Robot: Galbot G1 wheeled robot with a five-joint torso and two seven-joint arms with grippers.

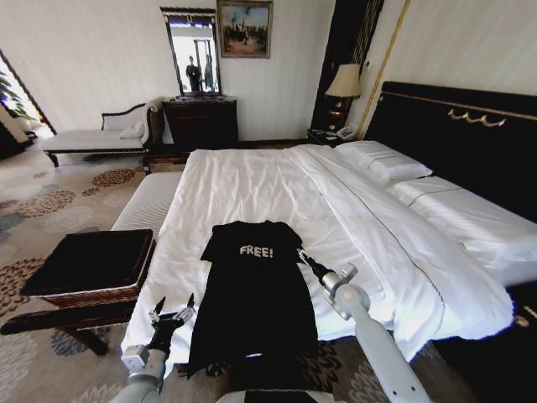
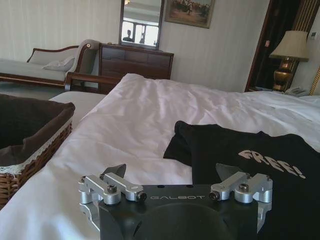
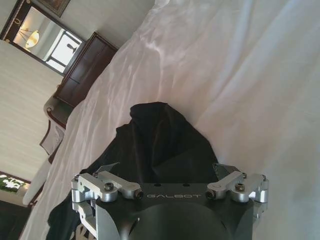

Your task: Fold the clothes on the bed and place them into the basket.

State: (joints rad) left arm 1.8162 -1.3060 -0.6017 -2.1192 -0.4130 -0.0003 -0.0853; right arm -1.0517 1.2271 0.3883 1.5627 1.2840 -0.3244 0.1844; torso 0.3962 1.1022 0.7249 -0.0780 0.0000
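Lying face-up at the lower centre of the head view, the black T-shirt (image 1: 252, 294) stays spread lengthwise on the foot of the bed (image 1: 277, 180), its hem hanging over the edge — full width, sleeves spread out, and by the look of it not yet folded. The left gripper (image 1: 172, 317), fingers apart and holding nothing, hovers at the shirt's lower-left edge; the right gripper (image 1: 304, 259), jaws likewise spread, sits at the shirt's right shoulder. The basket (image 1: 88, 292) waits at centre left, nothing in it — both the folding and the transfer appear still to come
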